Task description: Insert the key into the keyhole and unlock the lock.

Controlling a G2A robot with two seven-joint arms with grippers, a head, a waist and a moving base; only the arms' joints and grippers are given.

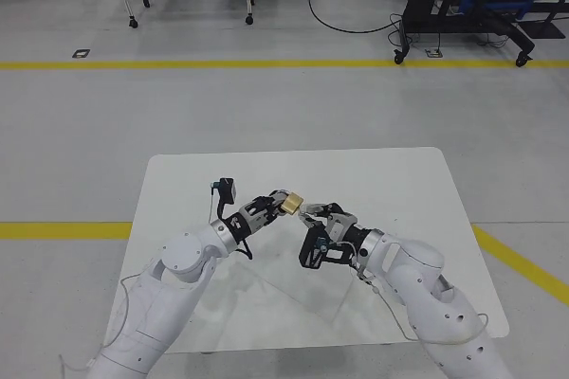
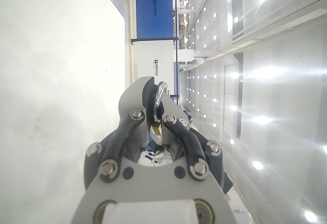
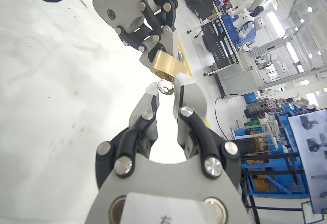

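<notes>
White table (image 1: 379,180), L gripper (image 1: 283,205) clamped on brass lock (image 3: 166,65), R gripper (image 1: 311,216) just beside lock, closing around key (image 3: 164,88) at its base.

Brass-gold lock (image 3: 167,66) (silver shackle (image 2: 159,97)); silver key (image 3: 164,87); plain white table (image 1: 389,180); yellow floor lines (image 1: 266,64).

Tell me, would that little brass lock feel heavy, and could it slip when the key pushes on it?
Probably stiff and heavy for its size: the lock looks like solid brass, with a steel shackle. Its smooth, shiny faces could well slip or twist in the left pincer when the key presses in, so a firm hold seems wise.
</notes>
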